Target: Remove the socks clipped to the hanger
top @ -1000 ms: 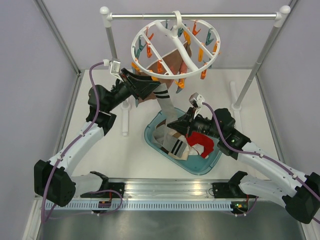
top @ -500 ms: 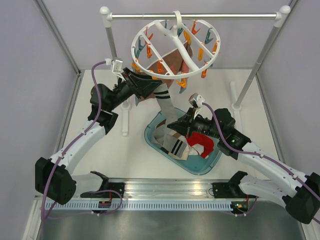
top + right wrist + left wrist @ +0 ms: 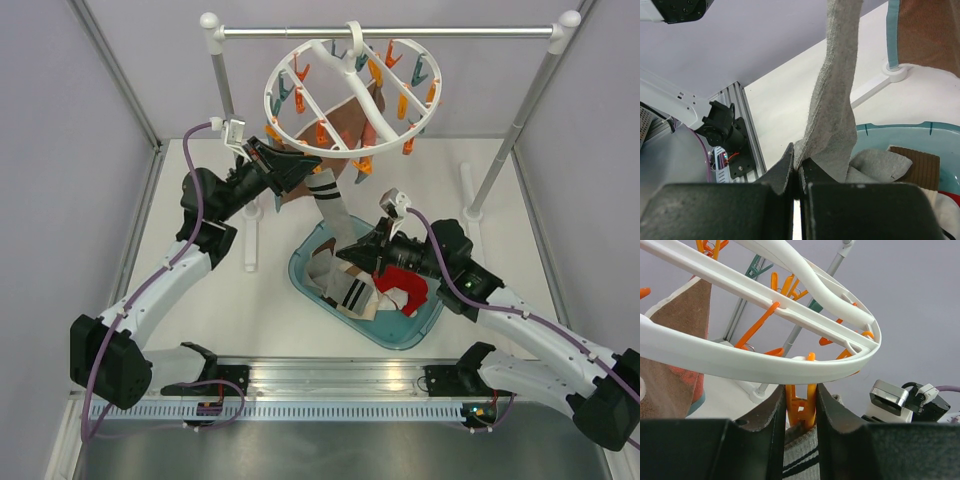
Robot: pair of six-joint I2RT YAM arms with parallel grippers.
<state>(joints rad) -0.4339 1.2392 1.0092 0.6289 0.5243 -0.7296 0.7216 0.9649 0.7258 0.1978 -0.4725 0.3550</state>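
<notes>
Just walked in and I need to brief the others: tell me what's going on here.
The left tool pinches an orange clip on the hanger, the one holding a grey striped sock by its cuff. The right tool is shut on that sock lower down, above a teal basin that already holds other socks. The sock is not yet off the clip.

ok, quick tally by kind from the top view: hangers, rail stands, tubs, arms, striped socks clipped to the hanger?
hanger: 1
rail stand: 1
tub: 1
left arm plus right arm: 2
grey striped sock, clipped up: 1
Total: 6
</notes>
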